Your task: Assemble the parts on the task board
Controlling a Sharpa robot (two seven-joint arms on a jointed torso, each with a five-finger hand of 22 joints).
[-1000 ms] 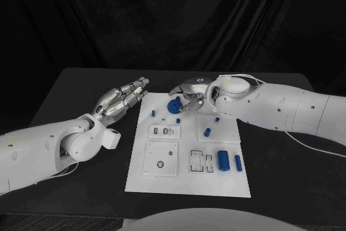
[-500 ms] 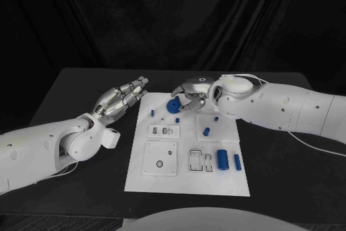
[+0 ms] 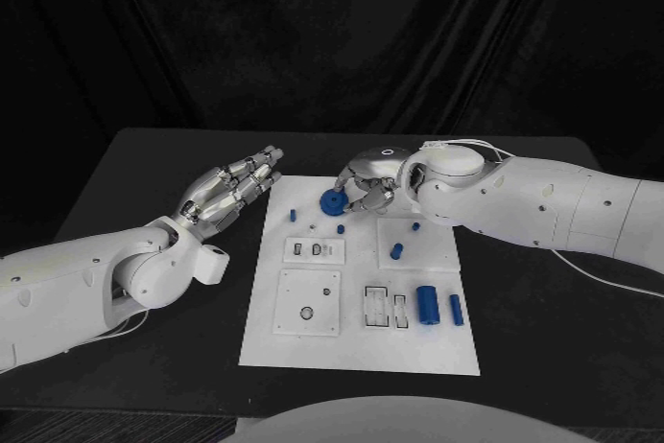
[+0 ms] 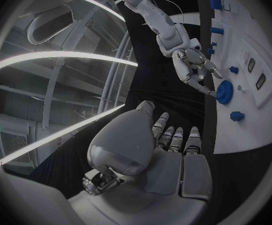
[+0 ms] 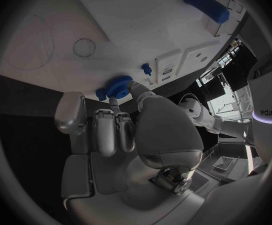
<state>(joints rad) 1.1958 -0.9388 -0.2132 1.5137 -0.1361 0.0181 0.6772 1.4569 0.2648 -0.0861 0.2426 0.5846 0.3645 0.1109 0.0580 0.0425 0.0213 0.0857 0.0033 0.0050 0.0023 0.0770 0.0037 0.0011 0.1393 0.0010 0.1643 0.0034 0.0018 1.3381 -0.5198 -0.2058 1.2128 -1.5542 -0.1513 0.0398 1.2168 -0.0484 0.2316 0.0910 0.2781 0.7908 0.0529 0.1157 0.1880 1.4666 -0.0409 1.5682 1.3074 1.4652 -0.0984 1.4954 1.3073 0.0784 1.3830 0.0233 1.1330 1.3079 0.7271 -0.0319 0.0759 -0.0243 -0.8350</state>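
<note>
right robot hand (image 3: 368,187) pinching round blue disc part (image 3: 332,203), apparently touching far end of white task board (image 3: 357,352) | left robot hand (image 3: 230,189) fingers spread, holding nothing, beside board's left edge | blue cylinder (image 3: 428,304) near board's right side | black desk (image 3: 554,338)

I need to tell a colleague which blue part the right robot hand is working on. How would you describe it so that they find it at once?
Start from the white task board in the middle of the black table and go to its far end. There the right robot hand touches the blue round part with its fingertips. It is a wide disc, while the blue parts near it are small pegs and those at the near end are long cylinders.
</note>
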